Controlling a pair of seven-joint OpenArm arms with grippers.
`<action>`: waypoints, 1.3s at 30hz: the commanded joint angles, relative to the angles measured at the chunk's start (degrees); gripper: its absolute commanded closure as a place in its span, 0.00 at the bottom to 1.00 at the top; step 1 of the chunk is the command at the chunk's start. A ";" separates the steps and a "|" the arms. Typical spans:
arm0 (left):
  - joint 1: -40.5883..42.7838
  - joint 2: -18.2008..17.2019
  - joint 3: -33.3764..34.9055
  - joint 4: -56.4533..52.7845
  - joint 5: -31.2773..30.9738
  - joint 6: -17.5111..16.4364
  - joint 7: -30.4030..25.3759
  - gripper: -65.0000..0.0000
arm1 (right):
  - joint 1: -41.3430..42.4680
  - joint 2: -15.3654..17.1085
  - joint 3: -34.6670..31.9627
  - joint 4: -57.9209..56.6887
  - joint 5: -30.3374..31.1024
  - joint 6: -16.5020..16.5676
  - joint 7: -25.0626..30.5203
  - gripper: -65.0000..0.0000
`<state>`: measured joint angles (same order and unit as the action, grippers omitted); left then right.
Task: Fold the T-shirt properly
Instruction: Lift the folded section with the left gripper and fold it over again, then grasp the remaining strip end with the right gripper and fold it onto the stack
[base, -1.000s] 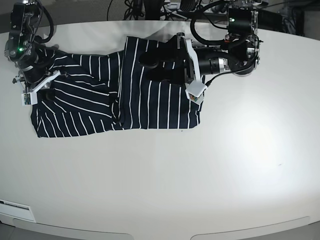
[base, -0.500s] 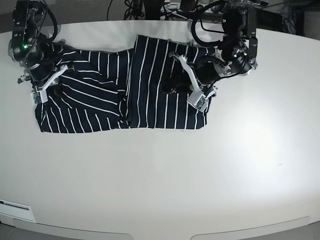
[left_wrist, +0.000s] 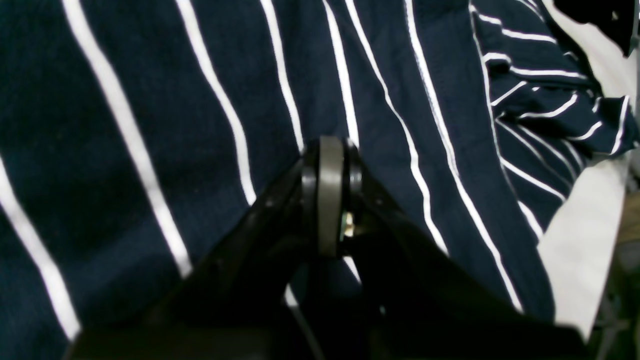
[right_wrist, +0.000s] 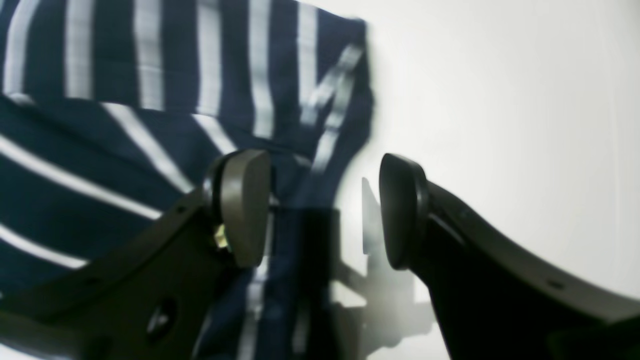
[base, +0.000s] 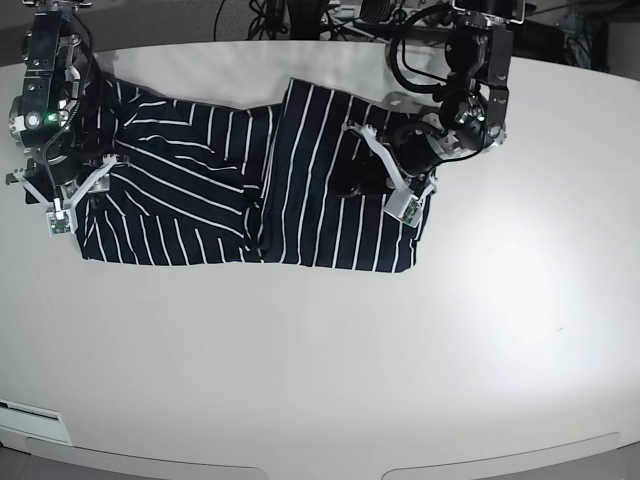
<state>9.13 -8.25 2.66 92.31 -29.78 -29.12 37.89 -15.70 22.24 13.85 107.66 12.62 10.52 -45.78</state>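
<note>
- The T-shirt (base: 250, 190) lies spread across the far left part of the white table (base: 400, 350), its right half beside the creased left half.
- The left gripper (left_wrist: 330, 195) sits above the shirt's right half with its jaws pressed together; whether cloth is pinched between them cannot be told.
- The right gripper (right_wrist: 320, 210) stands at the shirt's left edge, jaws apart, one pad (right_wrist: 245, 205) over cloth, the other over bare table.
- Dark cables (base: 300, 15) crowd the far side beyond the table.
</note>
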 joint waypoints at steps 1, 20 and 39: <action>0.63 -1.64 -0.42 -0.81 6.73 3.28 6.01 1.00 | 0.42 0.96 1.05 0.90 0.94 -0.55 0.28 0.43; 0.50 -2.51 -0.46 -0.44 2.12 2.84 6.03 1.00 | 0.28 0.57 11.56 -25.00 41.46 22.71 -10.95 0.43; 0.02 -2.54 -0.90 2.40 -7.43 -6.99 6.05 0.89 | 7.21 2.25 3.89 -23.43 26.43 20.31 -7.82 1.00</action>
<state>9.21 -10.48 1.83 94.11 -37.82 -36.05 42.74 -8.29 23.16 17.43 84.40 44.25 33.21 -50.41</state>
